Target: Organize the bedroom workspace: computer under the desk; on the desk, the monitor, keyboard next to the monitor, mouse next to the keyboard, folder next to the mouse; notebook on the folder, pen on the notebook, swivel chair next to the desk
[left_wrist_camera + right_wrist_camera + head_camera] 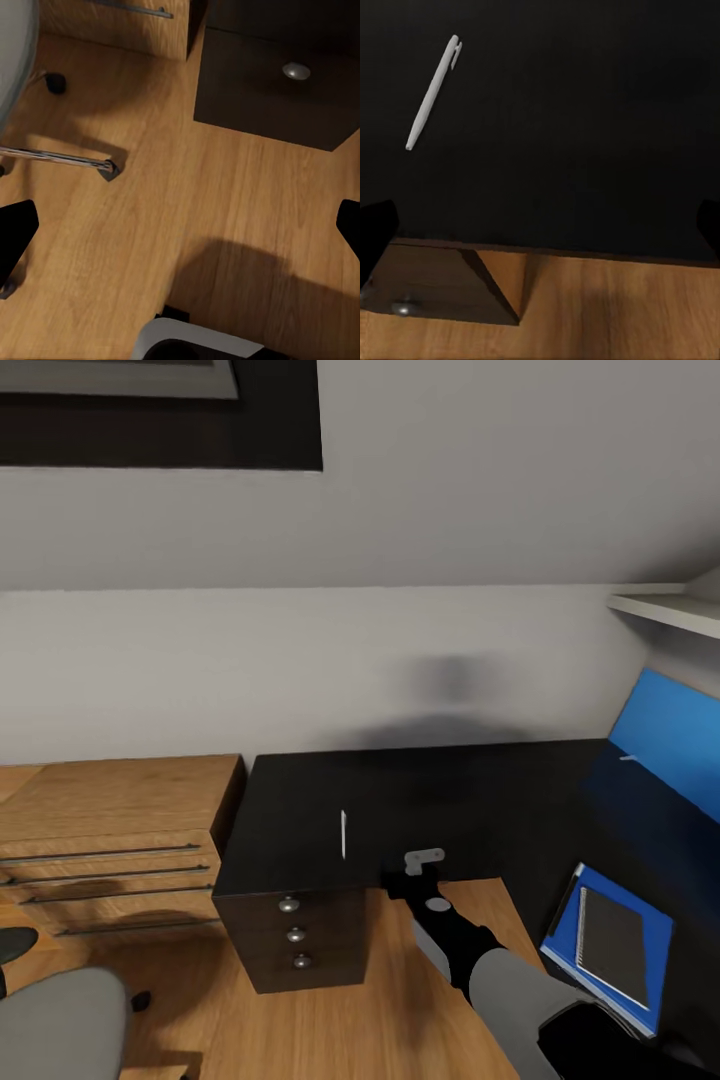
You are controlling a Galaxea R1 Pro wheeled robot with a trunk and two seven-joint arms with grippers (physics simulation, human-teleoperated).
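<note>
The pen (343, 834), a thin whitish stick, lies on the glossy black desk (300, 800) near its front edge, above the drawer unit (295, 935). My right gripper (420, 860) hovers over the desk's front edge, to the right of the pen, open and holding nothing. In the right wrist view the pen (433, 91) lies on the desk top well ahead of the right gripper (540, 229). On the desk's right wing the blue folder (560, 945) carries the dark notebook (613, 943). The swivel chair's grey seat (55, 1025) shows at lower left. My left gripper (180, 229) hangs open over the floor.
A light wooden chest of drawers (110, 840) stands left of the desk. A blue wall panel (665, 745) and a white shelf (665, 610) are at the right. The left wrist view has the chair's chrome leg (60, 157), a caster (54, 82) and a drawer knob (296, 71).
</note>
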